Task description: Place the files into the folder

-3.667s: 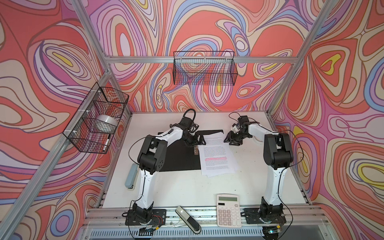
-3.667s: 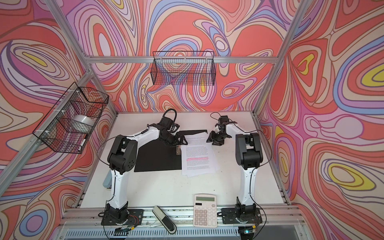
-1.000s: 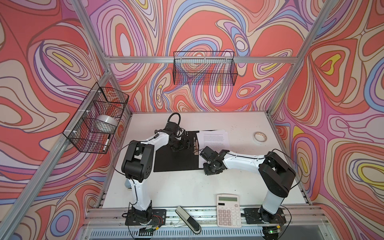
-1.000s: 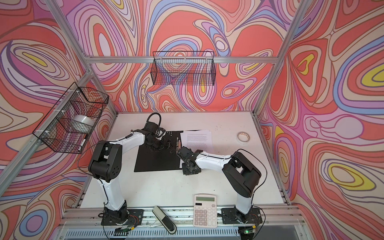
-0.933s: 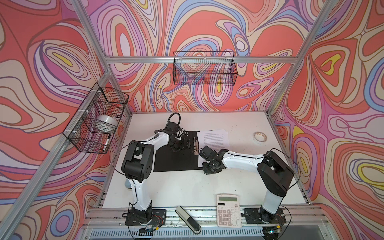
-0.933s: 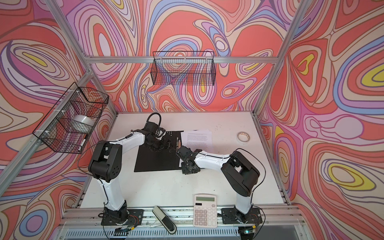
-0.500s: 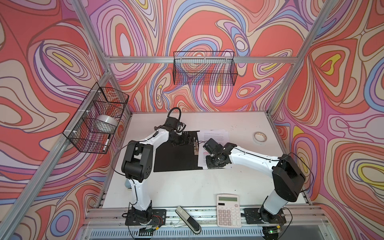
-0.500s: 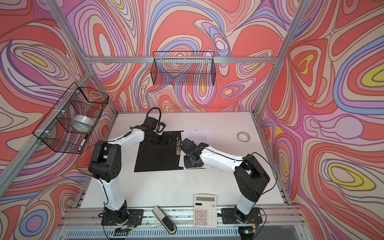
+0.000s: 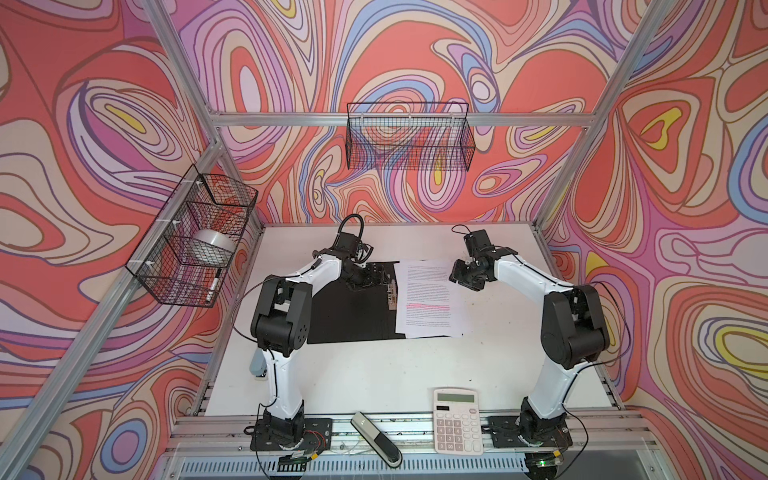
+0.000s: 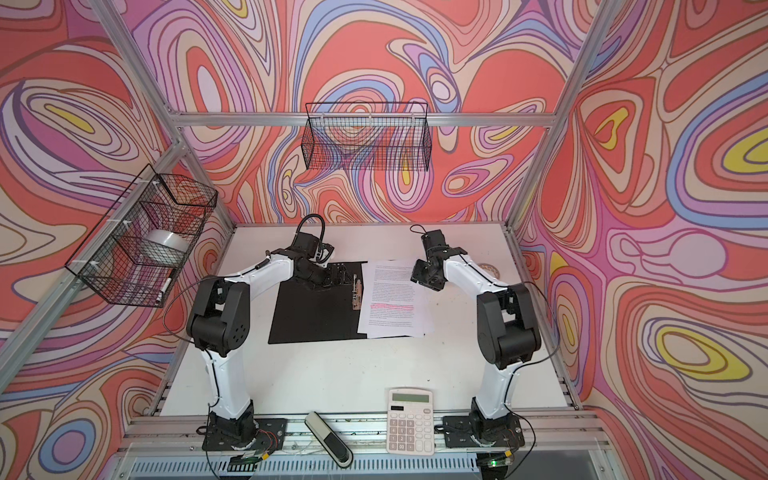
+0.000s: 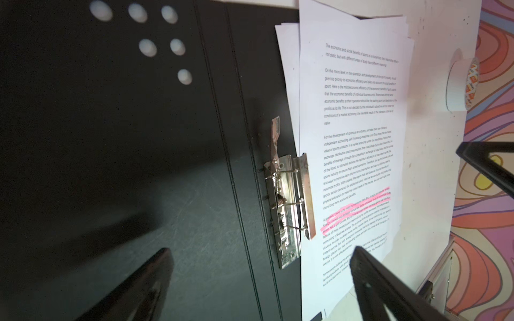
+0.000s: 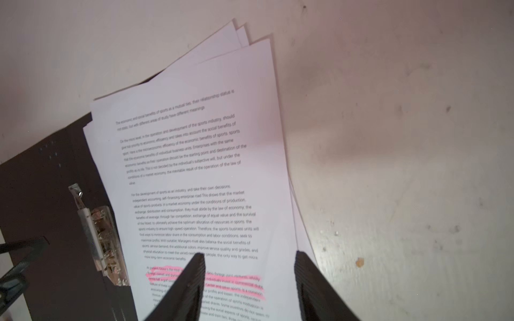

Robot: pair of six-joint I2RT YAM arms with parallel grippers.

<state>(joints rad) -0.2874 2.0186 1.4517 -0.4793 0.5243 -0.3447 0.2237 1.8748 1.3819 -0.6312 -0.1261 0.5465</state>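
Note:
The folder (image 9: 353, 309) lies open on the table, black inside up, in both top views (image 10: 316, 311). Its metal clip (image 11: 289, 208) sits on the spine. The files (image 9: 428, 299), white printed sheets with a pink-highlighted line, lie slightly fanned over the folder's right half, their left edge against the clip (image 12: 103, 241). My left gripper (image 9: 374, 276) hovers open over the folder's back part and spine (image 11: 261, 250), holding nothing. At the files' back right edge is my right gripper (image 9: 461, 276), which stands open above the sheets (image 12: 249, 255), also holding nothing.
A white calculator (image 9: 457, 419) and a black-and-silver stapler-like object (image 9: 376, 436) lie at the front edge. A tape roll (image 10: 488, 269) sits right of the files. A grey-blue object (image 9: 257, 361) lies by the left arm's base. Wire baskets (image 9: 195, 237) (image 9: 409, 137) hang on the walls.
My right gripper has moved from the files' front left corner up and back to their back right edge, with its jaws wider apart. The left gripper stays over the folder's back part.

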